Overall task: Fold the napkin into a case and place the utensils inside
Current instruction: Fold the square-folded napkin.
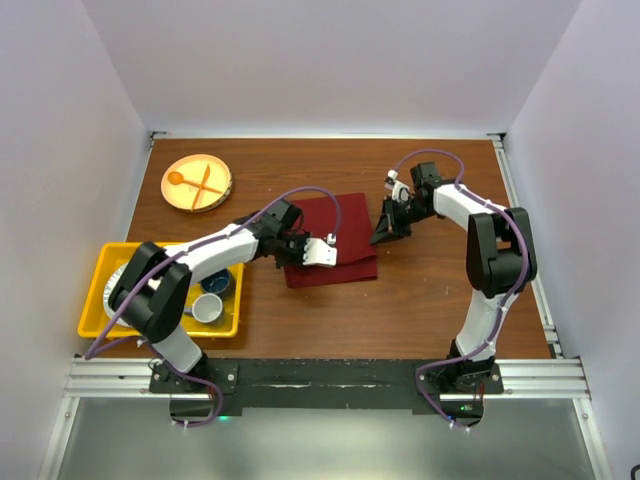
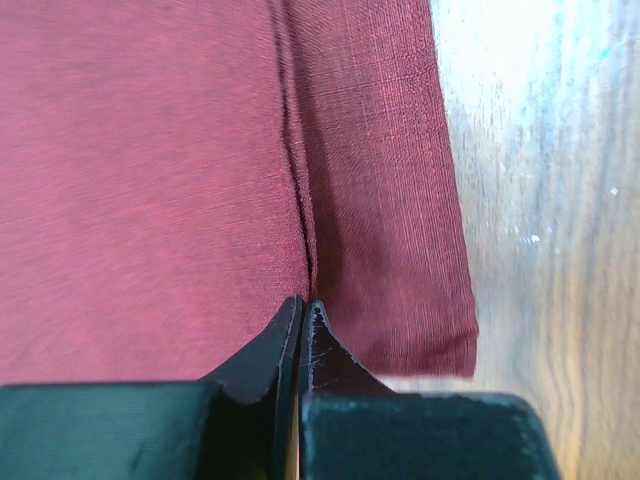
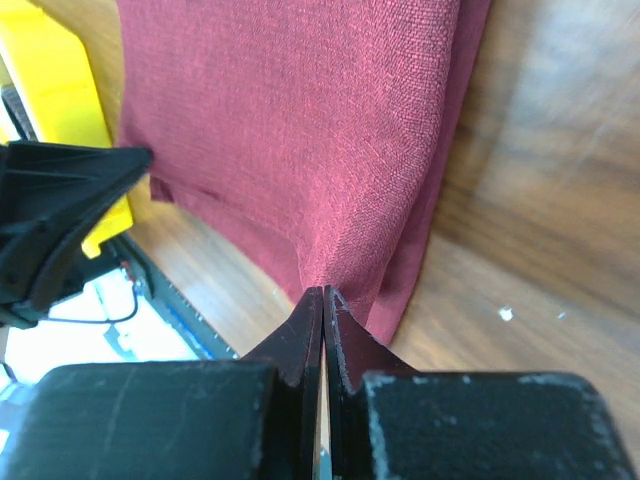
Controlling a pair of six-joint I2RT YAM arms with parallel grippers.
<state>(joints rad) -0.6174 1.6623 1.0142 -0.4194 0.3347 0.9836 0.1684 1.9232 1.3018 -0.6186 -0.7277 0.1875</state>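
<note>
The maroon napkin [image 1: 345, 235] lies folded on the wooden table, a roughly square cloth. My left gripper [image 1: 300, 255] is down at its left side. In the left wrist view the gripper [image 2: 303, 303] is shut on a raised crease of the napkin [image 2: 150, 180], close to one corner. My right gripper [image 1: 380, 238] is at the napkin's right edge. The right wrist view shows it [image 3: 323, 292] shut on a pinched-up bit of the napkin [image 3: 300, 120]. No case shows, and the utensils are on the orange plate.
An orange plate [image 1: 197, 183] with an orange spoon and fork sits at the back left. A yellow bin [image 1: 95, 300] at the near left holds a grey plate [image 1: 120, 290], a blue cup [image 1: 218, 283] and a white cup [image 1: 208, 308]. White walls close the sides.
</note>
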